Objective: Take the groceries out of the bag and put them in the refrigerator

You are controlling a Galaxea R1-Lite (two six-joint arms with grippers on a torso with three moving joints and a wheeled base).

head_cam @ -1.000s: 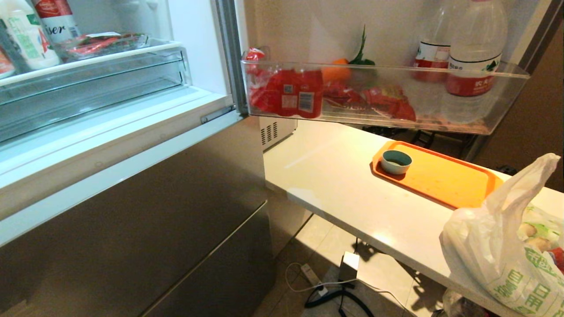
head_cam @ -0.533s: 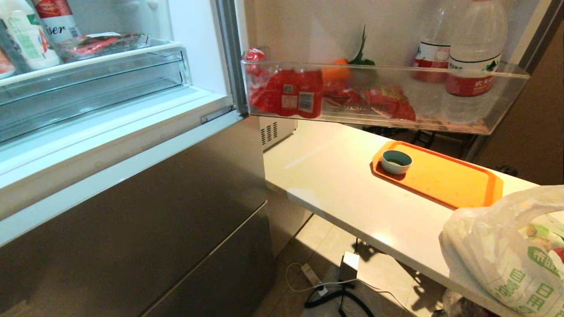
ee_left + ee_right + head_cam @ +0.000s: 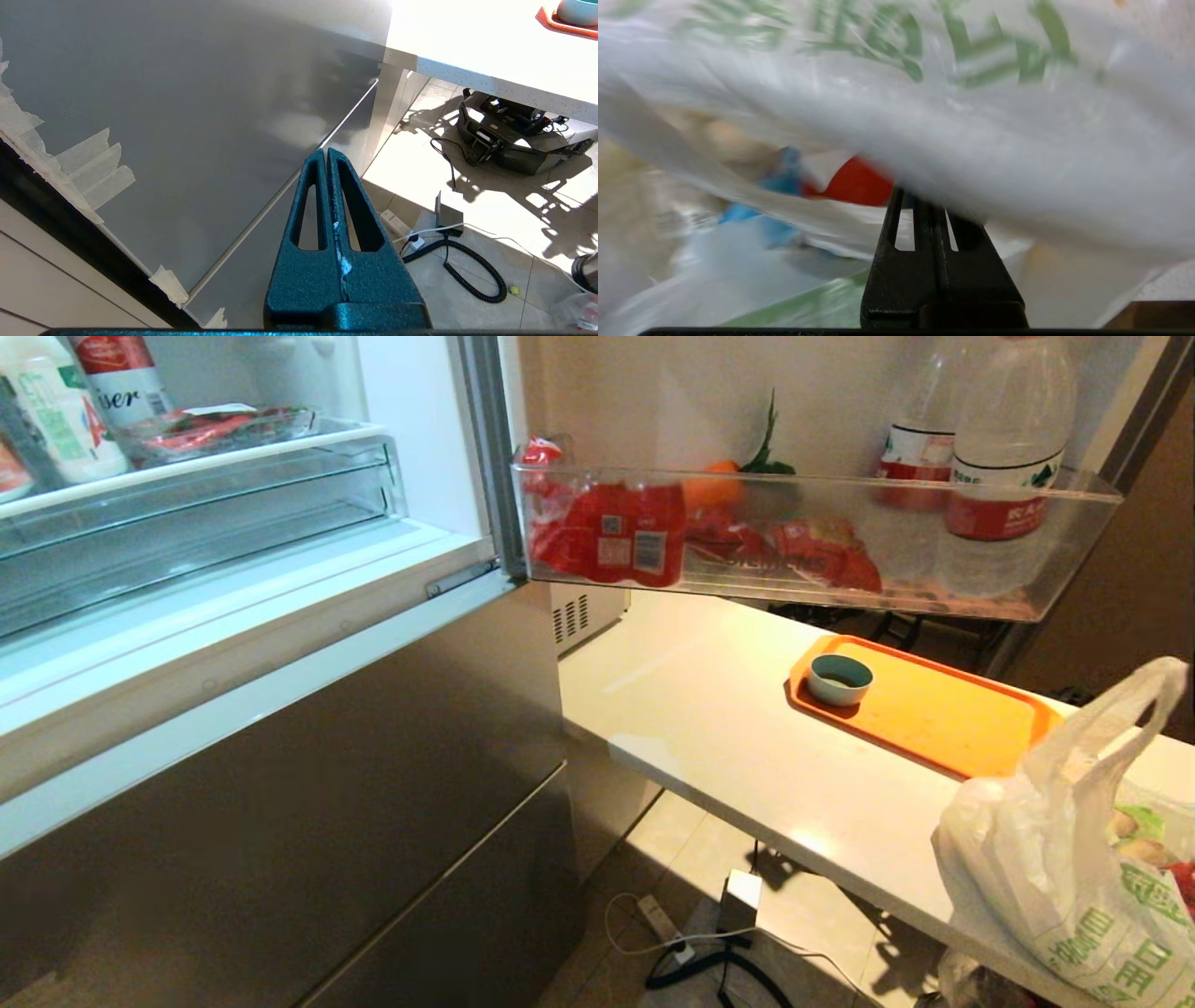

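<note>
Crinkly white bag [image 3: 1064,859] at the counter's [image 3: 709,728] near edge has its handle sprung back up vs half a sec ago — right gripper [image 3: 924,205], fingers together (empty, apparently), nosing at its mouth, groceries [image 3: 1134,835] not yet out; fridge [image 3: 280,784] open, waiting.

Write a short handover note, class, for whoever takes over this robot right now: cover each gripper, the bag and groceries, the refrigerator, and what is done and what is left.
Left gripper: shut, holding nothing, parked low in front of the refrigerator's steel lower doors.
Right gripper: shut, its tips pushed in under a fold of the plastic shopping bag; whether it grips plastic or an item cannot be told.
The bag sits on the white counter beside the orange tray, with groceries inside.
Done: refrigerator upper door open, shelves and door bin reachable.
Left: take each grocery out and place it in the refrigerator.
</note>
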